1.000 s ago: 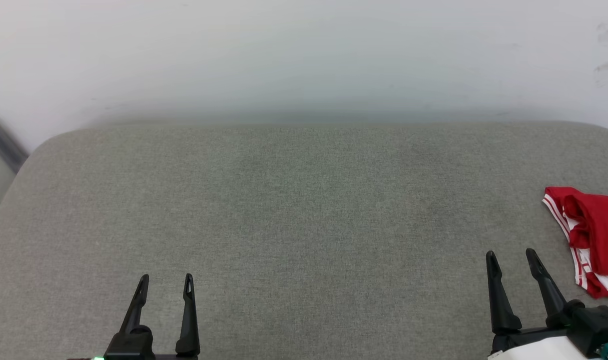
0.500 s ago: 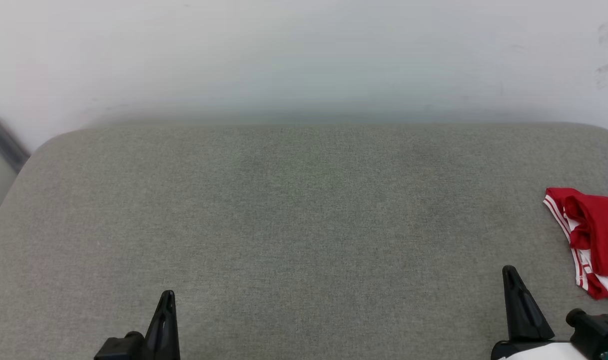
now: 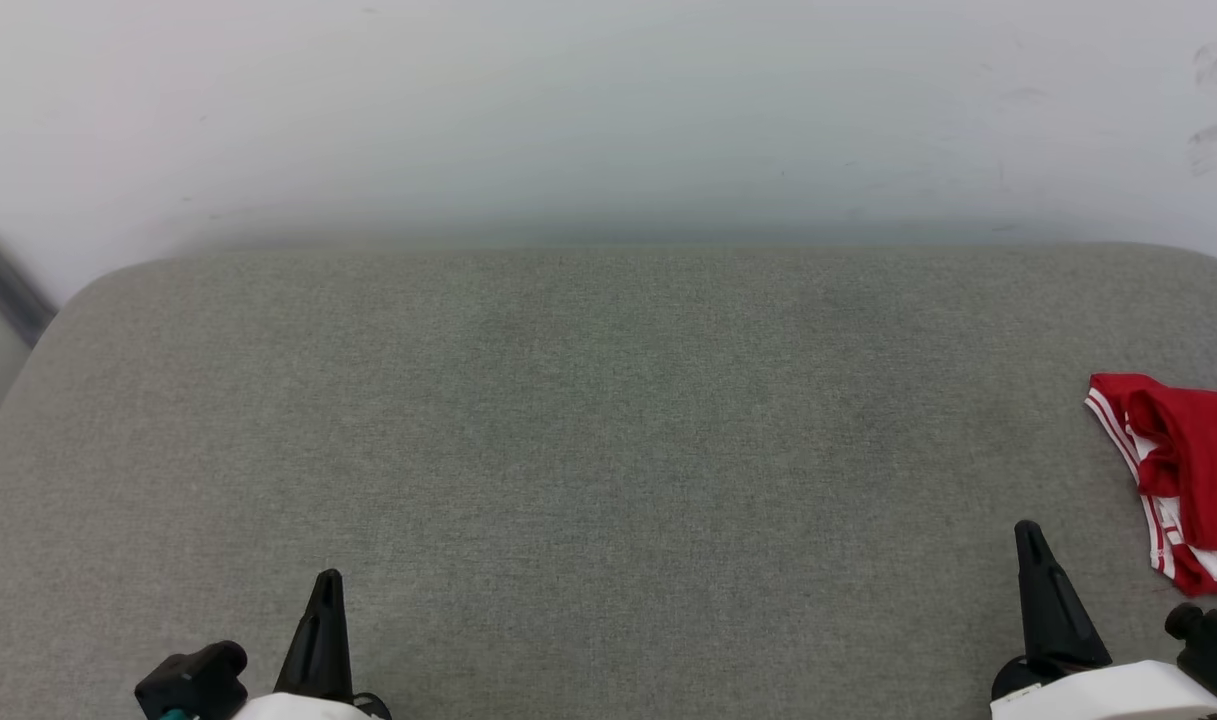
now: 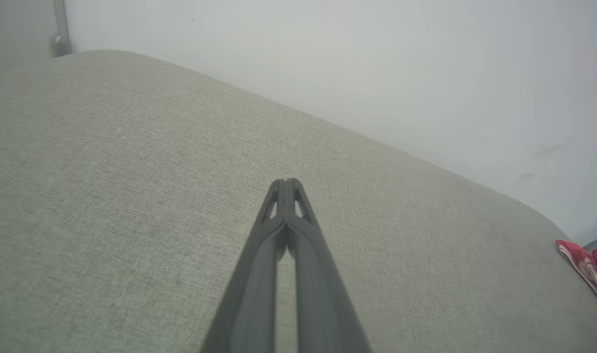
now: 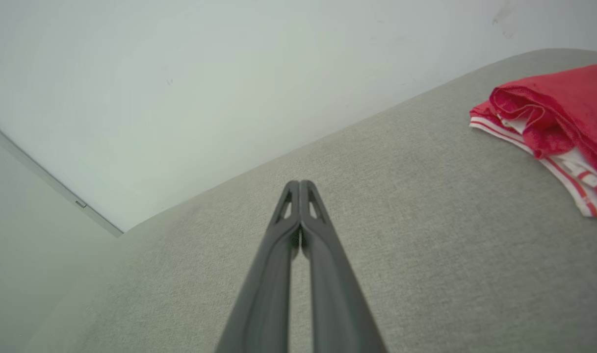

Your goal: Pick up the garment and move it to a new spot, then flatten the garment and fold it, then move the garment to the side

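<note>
Both grippers, left point(image 3: 326, 590) and right point(image 3: 1030, 545), have snapped closed, empty; shirt point(image 3: 1183, 480) looks soft, limp: pinch its near bunched edge.

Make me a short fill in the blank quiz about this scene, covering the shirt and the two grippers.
1. The garment lies bunched at the robot's far ____ end of the grey padded surface.
2. The left gripper and the right gripper are both ____.
3. The garment is mainly ____, with white striped trim.
4. The garment is held by ____ gripper.
Missing words: right; shut; red; neither.
</note>
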Controlling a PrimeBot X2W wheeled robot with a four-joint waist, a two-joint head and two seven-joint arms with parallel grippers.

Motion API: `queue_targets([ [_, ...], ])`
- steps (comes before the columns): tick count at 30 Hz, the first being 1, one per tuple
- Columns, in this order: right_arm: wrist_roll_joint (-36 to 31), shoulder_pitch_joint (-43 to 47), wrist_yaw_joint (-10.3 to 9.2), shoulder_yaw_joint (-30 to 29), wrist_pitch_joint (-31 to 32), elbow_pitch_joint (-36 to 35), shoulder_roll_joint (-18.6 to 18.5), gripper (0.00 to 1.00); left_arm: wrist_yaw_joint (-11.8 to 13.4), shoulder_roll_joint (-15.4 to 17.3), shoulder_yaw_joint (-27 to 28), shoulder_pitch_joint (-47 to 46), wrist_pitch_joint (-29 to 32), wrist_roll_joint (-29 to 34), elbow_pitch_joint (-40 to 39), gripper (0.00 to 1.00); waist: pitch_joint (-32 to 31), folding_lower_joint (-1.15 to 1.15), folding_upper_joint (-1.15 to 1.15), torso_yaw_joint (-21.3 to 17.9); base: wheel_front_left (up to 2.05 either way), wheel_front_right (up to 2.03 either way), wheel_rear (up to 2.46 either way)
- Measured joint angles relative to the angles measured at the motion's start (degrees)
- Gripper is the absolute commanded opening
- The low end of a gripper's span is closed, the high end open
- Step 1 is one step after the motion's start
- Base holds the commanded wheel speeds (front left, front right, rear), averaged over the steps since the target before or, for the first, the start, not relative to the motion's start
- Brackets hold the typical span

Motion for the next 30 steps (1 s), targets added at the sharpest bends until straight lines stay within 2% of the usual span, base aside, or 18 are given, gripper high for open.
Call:
queue_targets([
  [30, 24.8, -4.0, -0.01, -0.8, 5.7, 2.6, -0.5, 0.0, -3.3, 0.6, 1.7, -5.1, 5.3, -26.7, 3.8, 0.0, 0.2, 0.0, 0.0, -0.7, 0.0, 0.0, 0.0],
])
